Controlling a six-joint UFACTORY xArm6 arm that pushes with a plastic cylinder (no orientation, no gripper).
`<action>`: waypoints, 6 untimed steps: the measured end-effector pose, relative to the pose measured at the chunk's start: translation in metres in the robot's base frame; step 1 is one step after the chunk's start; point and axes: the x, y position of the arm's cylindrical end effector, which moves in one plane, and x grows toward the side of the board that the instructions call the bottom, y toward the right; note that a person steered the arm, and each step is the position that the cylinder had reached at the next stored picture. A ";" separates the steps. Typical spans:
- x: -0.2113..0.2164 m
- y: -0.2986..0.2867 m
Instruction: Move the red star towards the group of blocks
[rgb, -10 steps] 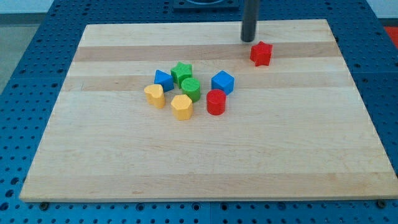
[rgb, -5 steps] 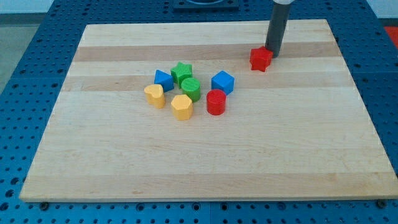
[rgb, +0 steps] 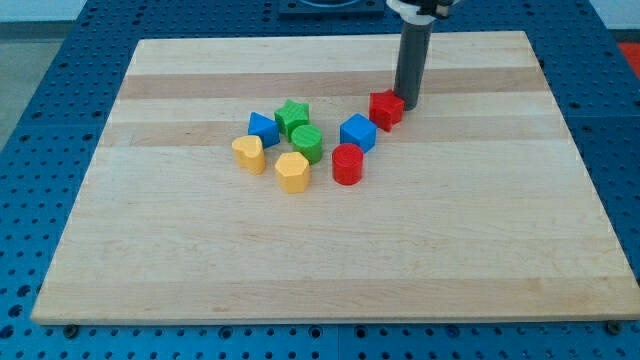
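Note:
The red star (rgb: 385, 109) lies on the wooden board, just to the upper right of the blue cube (rgb: 357, 132), nearly touching it. My tip (rgb: 407, 101) rests against the star's right side. The group sits left of centre: two blue blocks (rgb: 263, 128), a green star (rgb: 293, 116), a green cylinder (rgb: 308, 144), a yellow heart (rgb: 249, 153), a yellow hexagon (rgb: 292, 171) and a red cylinder (rgb: 347, 164).
The wooden board (rgb: 330, 250) lies on a blue perforated table (rgb: 40, 90). The board's top edge runs just behind the rod.
My tip moved right around the red star, then pushed it left and down. The star has slid from the upper right to beside the blue cube.

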 end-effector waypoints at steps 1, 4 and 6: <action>0.000 -0.013; 0.000 -0.051; 0.000 -0.066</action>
